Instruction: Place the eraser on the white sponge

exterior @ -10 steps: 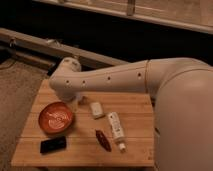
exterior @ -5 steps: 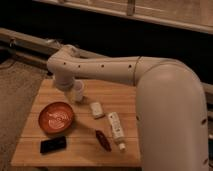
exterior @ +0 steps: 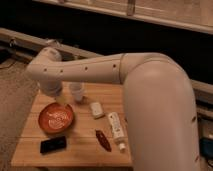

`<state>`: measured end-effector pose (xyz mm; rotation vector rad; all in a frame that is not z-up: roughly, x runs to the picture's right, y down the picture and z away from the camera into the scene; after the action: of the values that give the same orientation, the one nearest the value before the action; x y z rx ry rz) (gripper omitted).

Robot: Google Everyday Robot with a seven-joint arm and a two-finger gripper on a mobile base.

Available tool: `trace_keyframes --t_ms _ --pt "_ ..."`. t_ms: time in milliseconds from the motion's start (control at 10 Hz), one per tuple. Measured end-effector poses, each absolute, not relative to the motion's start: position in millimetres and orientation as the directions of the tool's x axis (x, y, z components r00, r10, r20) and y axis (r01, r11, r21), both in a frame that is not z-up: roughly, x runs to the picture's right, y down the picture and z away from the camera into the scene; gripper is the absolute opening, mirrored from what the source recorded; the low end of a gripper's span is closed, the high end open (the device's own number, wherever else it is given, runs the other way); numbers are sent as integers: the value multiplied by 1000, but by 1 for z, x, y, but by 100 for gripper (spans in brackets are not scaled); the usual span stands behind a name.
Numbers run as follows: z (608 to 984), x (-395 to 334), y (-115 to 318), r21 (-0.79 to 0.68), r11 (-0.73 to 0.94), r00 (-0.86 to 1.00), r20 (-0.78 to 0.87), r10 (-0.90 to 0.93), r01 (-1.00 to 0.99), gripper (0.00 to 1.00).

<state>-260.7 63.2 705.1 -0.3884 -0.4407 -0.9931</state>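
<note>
So the arm is this big white thing that fills the right side of the camera view. It rises from the lower right, bends at a fat rounded elbow up top, then runs as a long straight tube leftward over the back of the wooden table. At the far left it ends in a rounded joint and turns straight down. The gripper hangs there over the table's back left corner, right behind the orange bowl. Honestly I can't tell if it's open or closed, that end is just a dim blob. There's also a pale cylinder shape just beside it on the right, and I can't say if that's part of the gripper or something standing on the table.

The eraser lies flat near the front left edge, just in front of the bowl, well apart from the gripper and with nothing touching it. The white sponge sits around mid-table to the right of the bowl, bare on top. To its right lies a white tube, cap toward the front edge, with a dark red oblong thing lying at a slant beside it.
</note>
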Motion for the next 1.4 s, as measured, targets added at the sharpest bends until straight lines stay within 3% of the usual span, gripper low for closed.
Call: trace_keyframes --t_ms 1000,1400 --pt "663 -306 186 -154 454 440 635 -635 877 75" --pt "665 -307 191 -146 461 439 639 -632 875 75"
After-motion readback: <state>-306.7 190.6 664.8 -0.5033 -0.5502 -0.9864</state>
